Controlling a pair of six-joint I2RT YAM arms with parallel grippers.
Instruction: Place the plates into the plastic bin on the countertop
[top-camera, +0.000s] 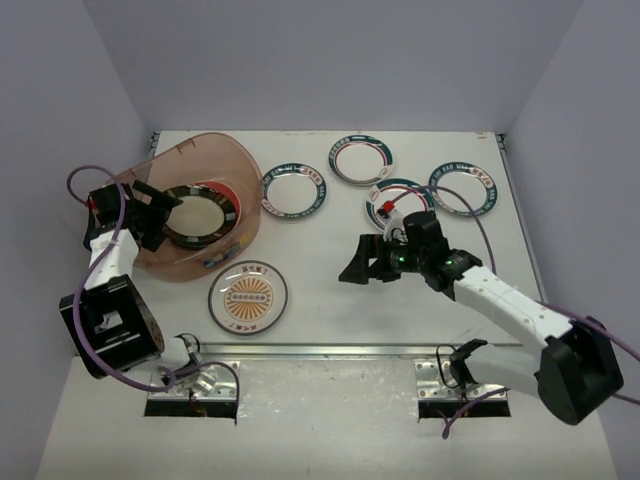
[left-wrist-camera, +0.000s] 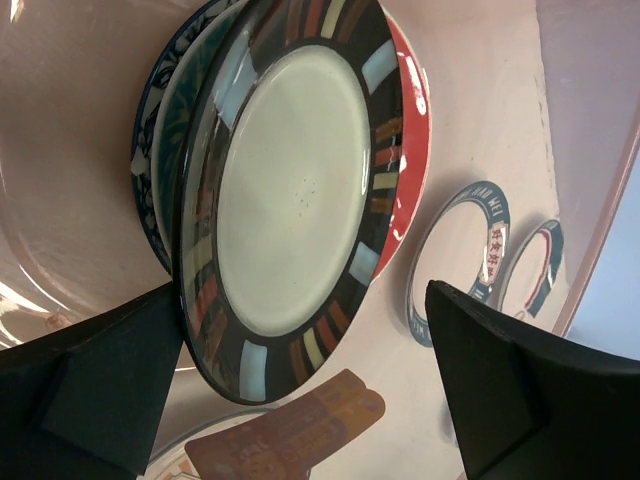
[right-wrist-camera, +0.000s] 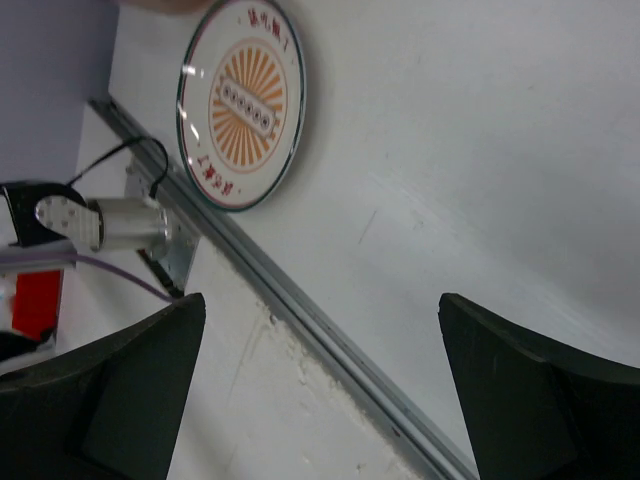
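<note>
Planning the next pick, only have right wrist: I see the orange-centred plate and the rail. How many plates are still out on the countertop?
Observer: Five. That orange-centred plate plus four small white plates farther back.
Operator: Anything in the bin?
Observer: Yes, the plastic bin holds a stack, dark-rimmed plate on top.
Operator: Left gripper busy?
Observer: No, the left gripper is open at the bin, gripping nothing.
</note>
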